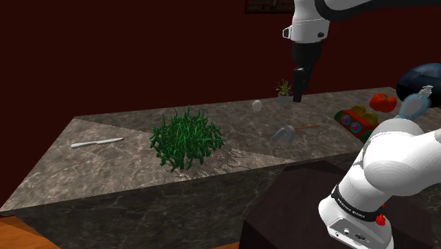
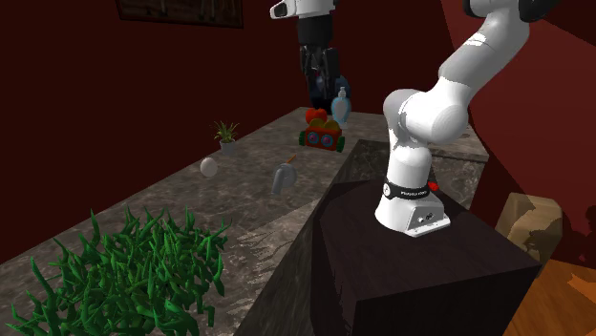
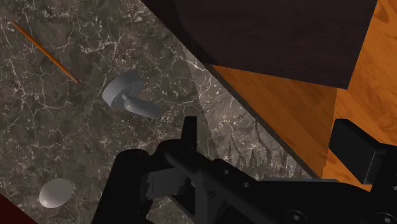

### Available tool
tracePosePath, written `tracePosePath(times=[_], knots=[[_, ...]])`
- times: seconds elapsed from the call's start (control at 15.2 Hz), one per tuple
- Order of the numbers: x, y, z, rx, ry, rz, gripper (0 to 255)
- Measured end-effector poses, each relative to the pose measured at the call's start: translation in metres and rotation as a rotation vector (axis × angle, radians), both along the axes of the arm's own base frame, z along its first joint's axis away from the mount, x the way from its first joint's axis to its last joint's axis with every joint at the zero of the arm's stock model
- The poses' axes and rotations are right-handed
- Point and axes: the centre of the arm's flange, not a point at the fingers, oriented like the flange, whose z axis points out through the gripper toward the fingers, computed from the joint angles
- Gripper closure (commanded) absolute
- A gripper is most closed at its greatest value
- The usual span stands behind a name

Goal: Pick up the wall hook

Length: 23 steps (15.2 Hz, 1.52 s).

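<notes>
The wall hook (image 1: 284, 133) is a small grey piece with a round base and a bent arm, lying on the dark marble counter (image 1: 127, 163). It lies near the stand-side edge (image 2: 283, 178) and, in the wrist view, beyond the fingers (image 3: 130, 95). My black gripper (image 1: 299, 95) hangs well above the counter, over and a little behind the hook (image 2: 321, 95). Its fingers stand apart with nothing between them (image 3: 245, 167).
A thin orange pencil (image 3: 44, 52) and a pale egg-shaped ball (image 3: 56, 193) lie near the hook. A bushy green plant (image 1: 185, 138), a knife (image 1: 96, 142), a small potted plant (image 1: 283, 90), a red-green toy (image 1: 355, 120), a tomato (image 1: 383, 102) and a spray bottle (image 1: 417, 102) share the counter.
</notes>
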Motion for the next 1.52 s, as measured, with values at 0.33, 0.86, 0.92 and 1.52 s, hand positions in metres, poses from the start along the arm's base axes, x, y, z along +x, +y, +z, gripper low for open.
tracePosePath(times=[0.33, 0.86, 0.92, 1.52], knots=[[0.003, -0.028, -0.029, 0.015, -0.007, 0.063, 0], [0.019, -0.094, -0.108, 0.055, -0.032, 0.236, 0], [0.021, -0.104, -0.119, 0.061, -0.034, 0.258, 0], [0.055, -0.166, -0.211, 0.108, -0.061, 0.455, 0]])
